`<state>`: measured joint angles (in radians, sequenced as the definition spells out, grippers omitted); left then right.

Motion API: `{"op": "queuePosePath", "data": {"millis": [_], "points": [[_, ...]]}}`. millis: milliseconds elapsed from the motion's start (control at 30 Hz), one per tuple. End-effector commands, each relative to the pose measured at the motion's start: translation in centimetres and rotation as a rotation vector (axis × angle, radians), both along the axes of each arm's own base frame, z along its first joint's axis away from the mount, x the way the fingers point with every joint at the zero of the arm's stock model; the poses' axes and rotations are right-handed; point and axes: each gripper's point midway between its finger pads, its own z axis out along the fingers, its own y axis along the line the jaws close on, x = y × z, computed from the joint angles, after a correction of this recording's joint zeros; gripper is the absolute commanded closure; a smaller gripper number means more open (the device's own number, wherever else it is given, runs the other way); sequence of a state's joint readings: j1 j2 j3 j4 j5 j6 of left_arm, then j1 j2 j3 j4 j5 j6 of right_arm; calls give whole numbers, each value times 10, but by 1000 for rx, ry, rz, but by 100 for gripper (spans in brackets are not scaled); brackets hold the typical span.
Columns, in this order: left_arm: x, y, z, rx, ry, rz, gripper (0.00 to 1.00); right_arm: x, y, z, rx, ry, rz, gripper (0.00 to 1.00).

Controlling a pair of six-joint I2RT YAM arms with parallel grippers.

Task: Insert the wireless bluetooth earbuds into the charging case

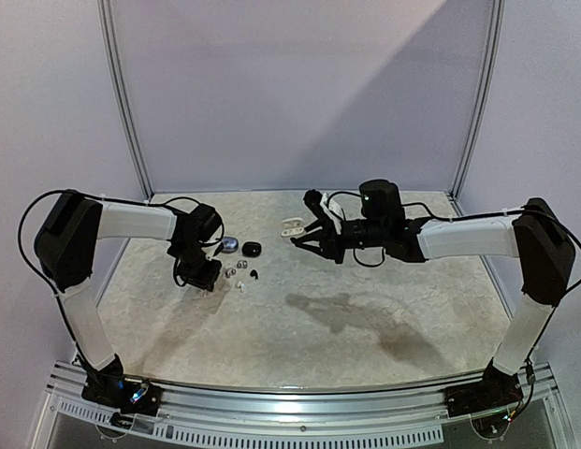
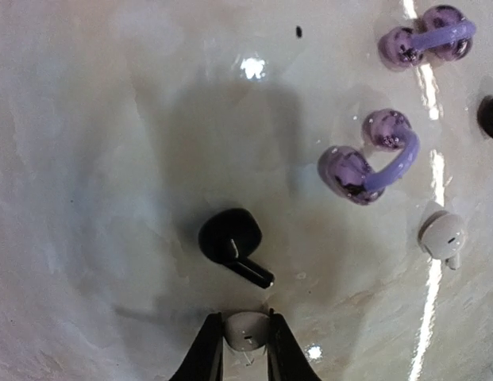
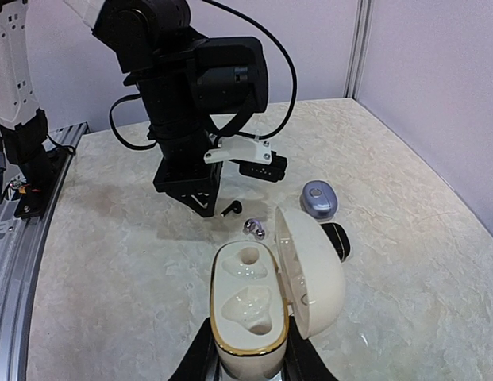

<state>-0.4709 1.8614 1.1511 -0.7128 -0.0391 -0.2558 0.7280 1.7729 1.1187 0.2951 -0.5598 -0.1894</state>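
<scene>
While the right gripper clamps the base of the open cream charging case, both sockets empty, the left gripper pinches a white earbud close to the table. A black earbud lies nearby, a second white earbud well apart.

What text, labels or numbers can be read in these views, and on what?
No readable text in any view.
White case, lid open: no marking visible.
Grey case: no marking visible.
Black case: no marking visible.
Earbuds: plain, no print.
</scene>
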Motion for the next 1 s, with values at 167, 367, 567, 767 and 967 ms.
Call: {"op": "queuePosePath", "data": {"millis": [167, 367, 567, 767, 967], "points": [[10, -4, 4, -16, -37, 10, 100, 0, -4, 2, -5, -5, 4, 100], [37, -5, 63, -13, -187, 7, 100, 7, 2, 11, 3, -19, 5, 100], [79, -28, 185, -172, -573, -68, 100, 23, 9, 33, 65, -75, -38, 100], [79, -79, 319, -367, -1040, -251, 100, 28, 13, 61, 182, -128, -106, 100], [29, -117, 394, -528, -1313, -454, 100, 34, 22, 103, 310, -173, -189, 100]]}}
